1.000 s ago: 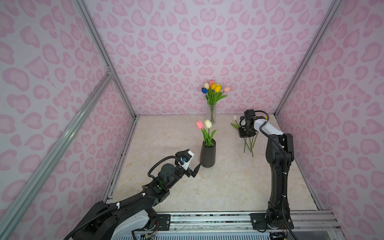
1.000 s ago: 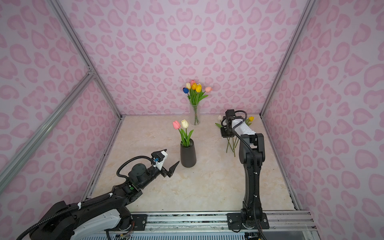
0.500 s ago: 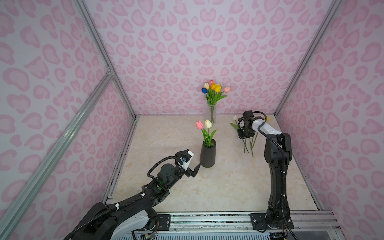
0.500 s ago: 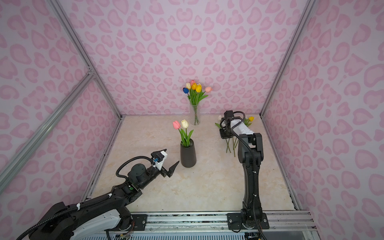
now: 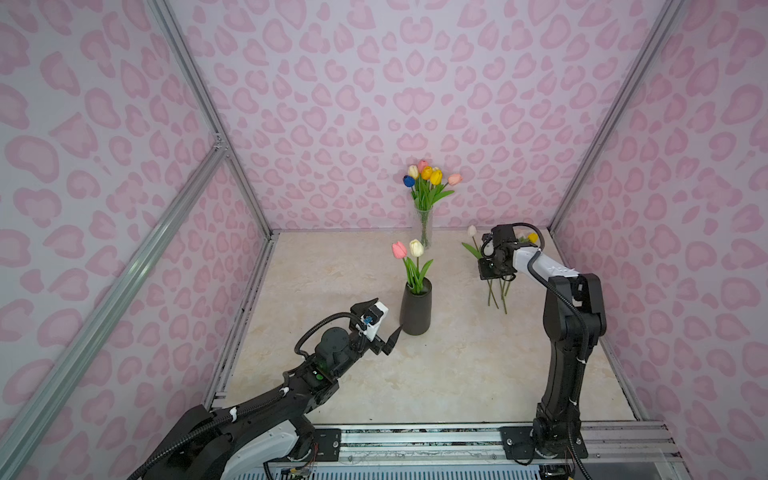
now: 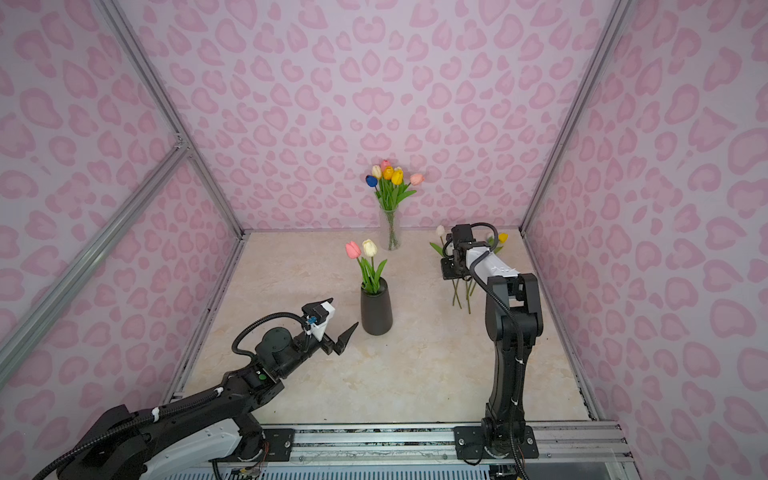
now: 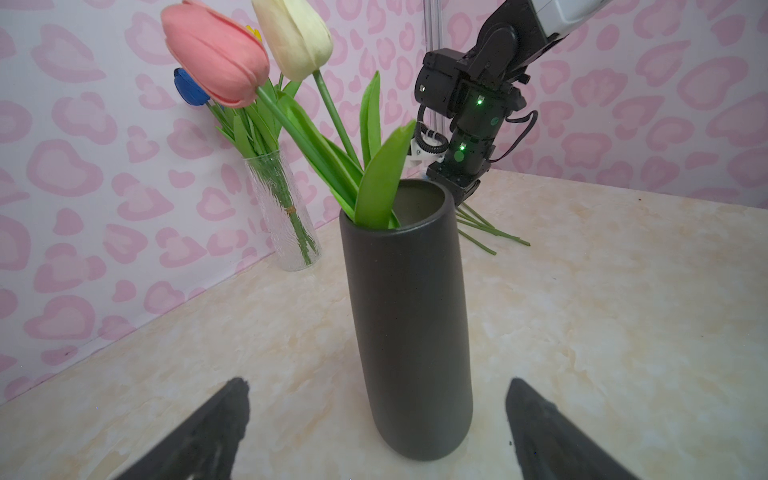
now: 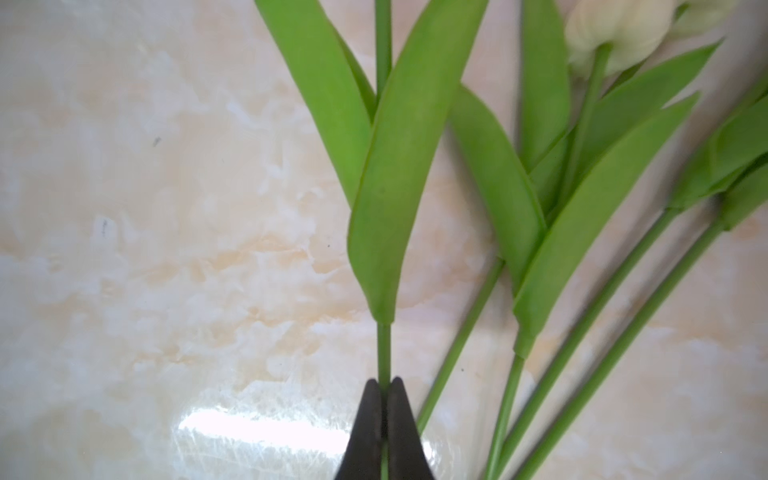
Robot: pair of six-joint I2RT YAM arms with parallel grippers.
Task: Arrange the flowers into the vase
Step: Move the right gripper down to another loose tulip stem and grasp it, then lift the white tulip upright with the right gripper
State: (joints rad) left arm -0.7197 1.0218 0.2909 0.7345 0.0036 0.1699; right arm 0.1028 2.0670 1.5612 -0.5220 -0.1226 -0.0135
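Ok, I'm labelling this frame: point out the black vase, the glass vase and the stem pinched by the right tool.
black vase (image 5: 415,309): in a top view, middle of its body.
glass vase (image 5: 424,228): in a top view, its clear wall.
pinched stem (image 8: 384,349): right wrist view, bare part beside the leaf base.

The left arm (image 5: 291,395) and right arm (image 5: 569,324) have black links, white shells, looped black cables (image 5: 330,318), green joint lights (image 7: 459,157) and black, pointed tool fingers (image 7: 216,428).

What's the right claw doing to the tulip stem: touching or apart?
Touching. The right wrist view shows the right claw shut on the tulip stem, pinching it from both sides.
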